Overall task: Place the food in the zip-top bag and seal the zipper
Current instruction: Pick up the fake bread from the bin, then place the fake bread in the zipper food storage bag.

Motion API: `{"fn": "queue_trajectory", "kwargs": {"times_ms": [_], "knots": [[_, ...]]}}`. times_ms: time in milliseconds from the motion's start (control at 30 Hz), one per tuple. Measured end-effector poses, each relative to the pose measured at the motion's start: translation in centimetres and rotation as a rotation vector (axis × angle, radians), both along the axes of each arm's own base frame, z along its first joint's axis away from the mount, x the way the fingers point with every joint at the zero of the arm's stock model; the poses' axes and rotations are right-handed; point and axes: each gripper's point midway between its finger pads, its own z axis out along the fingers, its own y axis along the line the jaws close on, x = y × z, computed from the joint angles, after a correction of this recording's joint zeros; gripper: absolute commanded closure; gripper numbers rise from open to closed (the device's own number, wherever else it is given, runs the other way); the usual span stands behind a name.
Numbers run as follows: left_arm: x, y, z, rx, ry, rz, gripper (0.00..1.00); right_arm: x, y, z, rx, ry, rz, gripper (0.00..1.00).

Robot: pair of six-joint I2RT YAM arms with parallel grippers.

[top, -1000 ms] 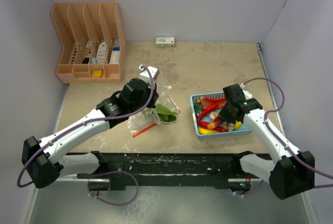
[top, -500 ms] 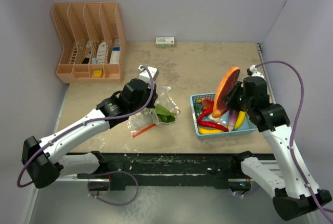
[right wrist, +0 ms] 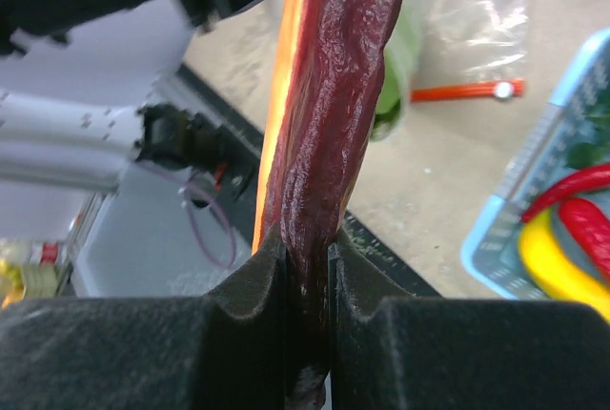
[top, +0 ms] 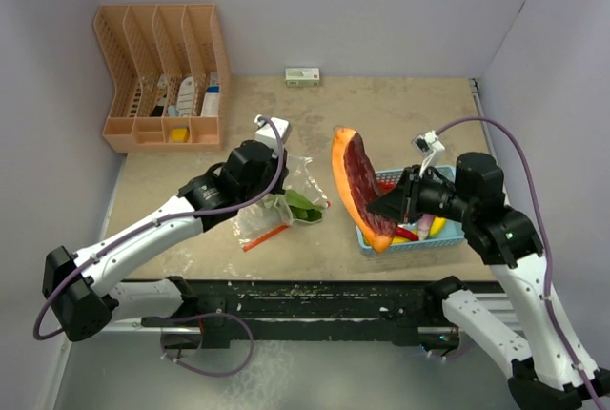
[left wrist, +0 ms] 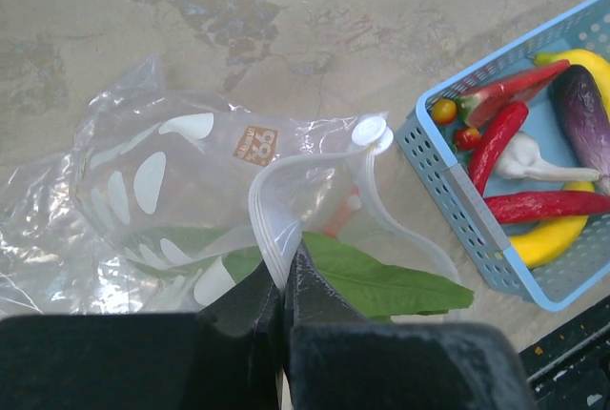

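My left gripper is shut on the mouth edge of the clear zip-top bag, holding the mouth open toward the basket. A green leaf lies in the bag's mouth. The red-orange zipper lies on the table below the bag. My right gripper is shut on an orange-red slice, held on edge in the air between bag and basket. Red chilies and a yellow banana-like piece lie in the basket.
The light blue basket stands right of the bag and also holds a purple eggplant. An orange file organiser stands at the back left. A small white box sits by the back wall.
My right gripper has lifted the orange-red slice out of the basket and swung it left toward the bag. The left arm and the bag have stayed still.
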Motion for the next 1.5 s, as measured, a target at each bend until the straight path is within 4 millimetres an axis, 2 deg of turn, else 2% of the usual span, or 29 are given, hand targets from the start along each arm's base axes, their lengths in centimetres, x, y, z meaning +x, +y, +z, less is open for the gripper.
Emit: {"fn": "queue_trajectory", "kwargs": {"times_ms": [133, 200, 400, 733, 900, 1100, 1333, 1500], "knots": [[1.0, -0.5, 0.4, 0.017, -0.013, 0.013, 1.0, -2.5, 0.6, 0.9, 0.034, -0.022, 0.089, 1.0], [1.7, -0.9, 0.6, 0.031, -0.019, 0.012, 1.0, -2.9, 0.6, 0.8, 0.035, -0.019, 0.109, 1.0], [3.4, -2.6, 1.6, 0.041, -0.047, -0.001, 1.0, -2.8, 1.4, -0.4, 0.013, 0.039, 0.156, 1.0], [3.7, -3.4, 2.1, 0.023, -0.069, -0.024, 1.0, -1.7, 2.4, -4.3, -0.09, 0.163, 0.191, 1.0], [3.4, -3.8, 2.6, -0.005, -0.078, -0.049, 1.0, -1.1, 2.5, -6.5, -0.14, 0.216, 0.181, 1.0], [2.4, -5.1, 2.7, -0.049, -0.076, -0.139, 1.0, -0.5, 2.7, -7.9, -0.178, 0.255, 0.182, 1.0], [0.7, -7.1, 2.2, -0.087, -0.044, -0.284, 1.0, 0.1, 2.9, -8.9, -0.218, 0.274, 0.181, 1.0], [-0.1, -8.5, 1.4, -0.118, 0.001, -0.356, 1.0, 0.8, 3.2, -8.8, -0.228, 0.264, 0.172, 1.0]]}}
